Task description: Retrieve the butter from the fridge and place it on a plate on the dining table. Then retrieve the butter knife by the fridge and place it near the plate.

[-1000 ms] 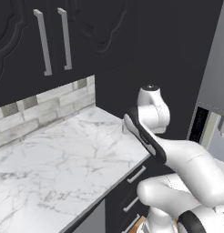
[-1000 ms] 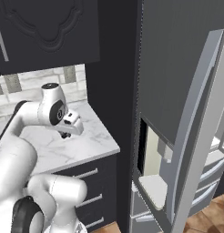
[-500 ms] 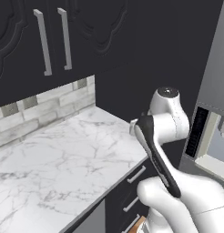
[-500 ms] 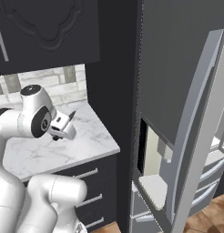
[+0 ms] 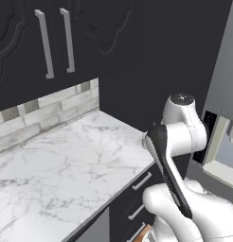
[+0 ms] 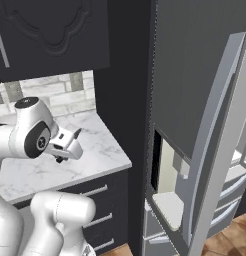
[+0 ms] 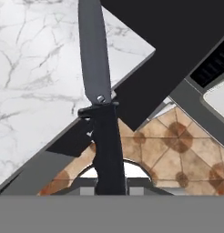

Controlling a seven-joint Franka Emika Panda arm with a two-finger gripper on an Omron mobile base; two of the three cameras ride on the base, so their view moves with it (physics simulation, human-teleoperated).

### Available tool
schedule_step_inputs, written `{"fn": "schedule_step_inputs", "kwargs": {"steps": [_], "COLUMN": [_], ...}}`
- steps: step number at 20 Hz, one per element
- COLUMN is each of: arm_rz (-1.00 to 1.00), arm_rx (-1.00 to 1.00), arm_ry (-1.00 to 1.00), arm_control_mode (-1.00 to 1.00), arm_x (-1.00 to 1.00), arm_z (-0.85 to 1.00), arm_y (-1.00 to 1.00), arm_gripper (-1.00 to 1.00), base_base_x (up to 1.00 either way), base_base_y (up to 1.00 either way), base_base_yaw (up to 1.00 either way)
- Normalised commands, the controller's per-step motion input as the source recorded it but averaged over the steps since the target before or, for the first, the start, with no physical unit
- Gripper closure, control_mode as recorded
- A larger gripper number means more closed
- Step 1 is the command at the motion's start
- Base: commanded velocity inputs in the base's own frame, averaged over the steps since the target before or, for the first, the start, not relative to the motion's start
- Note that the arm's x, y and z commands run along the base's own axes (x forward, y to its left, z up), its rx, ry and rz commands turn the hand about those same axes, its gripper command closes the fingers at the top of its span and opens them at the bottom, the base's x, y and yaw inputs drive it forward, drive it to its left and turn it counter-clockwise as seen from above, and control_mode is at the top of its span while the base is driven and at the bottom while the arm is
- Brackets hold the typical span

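My gripper (image 7: pixel 109 183) is shut on the butter knife (image 7: pixel 98 86). It holds the black handle, and the dark blade points away from the hand over the marble counter's corner. In the right base view the gripper (image 6: pixel 69 146) hangs above the counter's front right part, with the knife's tip (image 6: pixel 77 131) sticking up. The fridge (image 6: pixel 195 80) stands to the right with a door swung open and its white interior (image 6: pixel 170 205) showing. Its edge also shows in the left base view (image 5: pixel 222 90). The butter, the plate and the dining table are out of view.
A white marble counter (image 5: pixel 66 165) sits over dark drawers (image 6: pixel 95 200), with dark wall cabinets (image 5: pixel 57 38) above and a tiled backsplash (image 6: pixel 55 92). A dark panel (image 6: pixel 127 100) separates counter and fridge. Brown tiled floor (image 7: pixel 177 145) lies below the hand.
The arm's upper joints have swung right, toward the fridge side. The hand with the knife has shifted a little left and down over the counter. The base has stayed put.
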Motion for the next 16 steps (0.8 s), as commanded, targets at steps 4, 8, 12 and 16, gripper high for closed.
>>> {"fn": "schedule_step_inputs", "kwargs": {"steps": [4, 8, 12, 16], "arm_rz": [0.15, 0.0, 0.0, 0.0], "arm_rx": [-0.02, 0.0, 0.0, 0.0], "arm_ry": [0.0, 0.0, 0.0, 0.0], "arm_control_mode": [-1.0, -1.0, -1.0, 1.0], "arm_x": [-0.25, -0.02, -0.1, -0.28], "arm_z": [-0.16, 0.0, 0.0, 0.0], "arm_y": [-0.3, 0.0, 0.0, 0.0], "arm_gripper": [1.0, 1.0, 1.0, 1.0], "base_base_x": [0.0, 0.0, 0.0, -0.43], "base_base_y": [0.0, 0.0, 0.0, 0.01], "base_base_yaw": [0.0, 0.0, 0.0, 0.0]}}
